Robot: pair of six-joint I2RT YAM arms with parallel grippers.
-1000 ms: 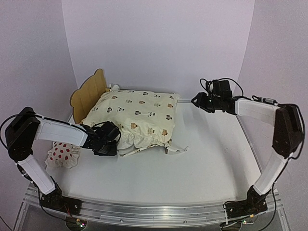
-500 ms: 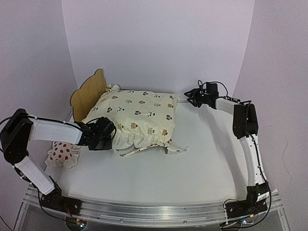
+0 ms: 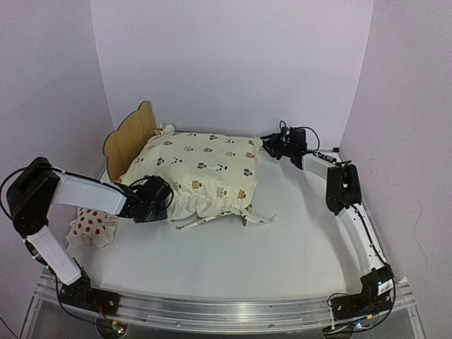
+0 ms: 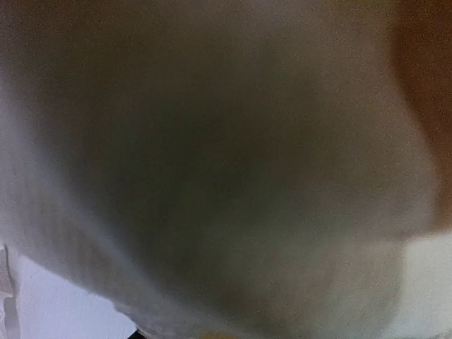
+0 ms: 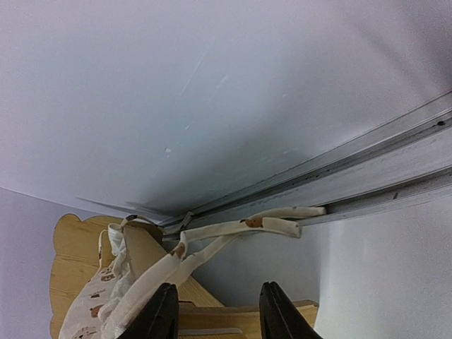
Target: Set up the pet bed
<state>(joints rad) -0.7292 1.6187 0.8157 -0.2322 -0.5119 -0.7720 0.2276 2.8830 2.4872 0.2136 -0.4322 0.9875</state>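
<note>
So the white desk [image 3: 296,233] takes up most of the top view, and the pet bed [image 3: 131,135] sits at its far left, close to the back wall. You mostly just see the plywood headboard with the bear ears sticking up at the left end, because a big cream cushion [image 3: 208,166] printed with little bear faces lies across the frame and covers the rest of it. Its ruffled near edge hangs over toward the front, with a couple of fabric ties trailing onto the desk. The left arm reaches in low from the left side, and the left pincer [image 3: 164,199] is pushed right up against the near left edge of the cushion. Its wrist camera is just a blur of pale fabric pressed against the lens, so I honestly can't tell whether it's spread or pinching anything. The right arm stretches way out along the right side to the far right corner of the bed. The right pincer [image 5: 217,286] has its two black fingers spread apart, with plywood showing in the gap, and I can't tell if they touch it. Just above those fingers, two cushion ties [image 5: 233,229] drape off that corner. A small white pillow with red spots [image 3: 90,226] lies on the desk at the near left, under the left arm and well clear of the bed.
</note>
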